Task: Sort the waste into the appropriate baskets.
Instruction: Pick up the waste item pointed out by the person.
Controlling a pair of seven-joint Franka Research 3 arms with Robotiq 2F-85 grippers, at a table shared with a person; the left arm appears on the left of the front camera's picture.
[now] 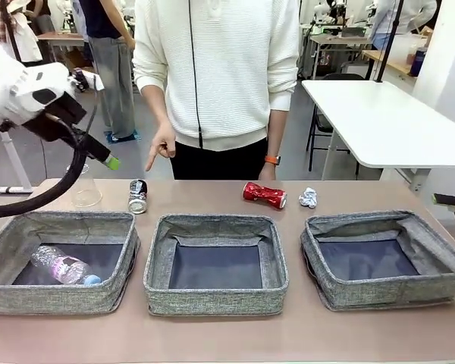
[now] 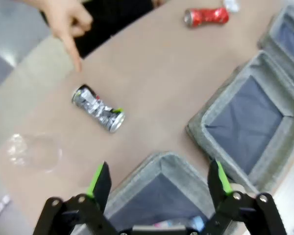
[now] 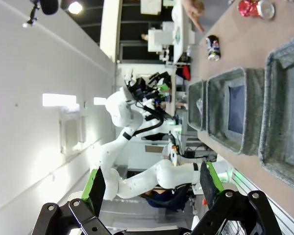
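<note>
L gripper [image 2: 159, 175]: jaws spread wide, nothing btwn the green pads; it hangs in the air over the far edge of the L basket [image 1: 61, 297]. R gripper [image 3: 152, 182]: also spread apart, holding nothing, up off the worktop [image 1: 227, 334] w/ the baskets seen sideways beyond it.

Three grey baskets in a row along the near side of the worktop. The clear bottle [image 1: 61, 267] w/ pinkish label lies on its side inside the L basket, on the dark bottom. Mid basket [image 1: 212, 297] and R basket [image 1: 387, 292] show their dark bottoms.

Waste on the worktop, behind the baskets:
- clear cup [image 1: 85, 189], behind the L basket's far wall, near its middle.
- dark can [image 1: 138, 196], crushed, btwn L and mid baskets' far corners; looks upright from the front, though the L wrist view shows it lying on its side.
- red can [image 1: 264, 195], crushed, on its side, behind the mid basket's far R corner.
- paper ball [image 1: 309, 198], just beside the red can, apart from it.

Person at far side: one hand [image 1: 161, 148] points index finger down at the worktop near the dark can, not touching it. Other hand [image 1: 267, 173] hangs behind the red can, orange band [image 1: 271, 160] at the wrist.
</note>
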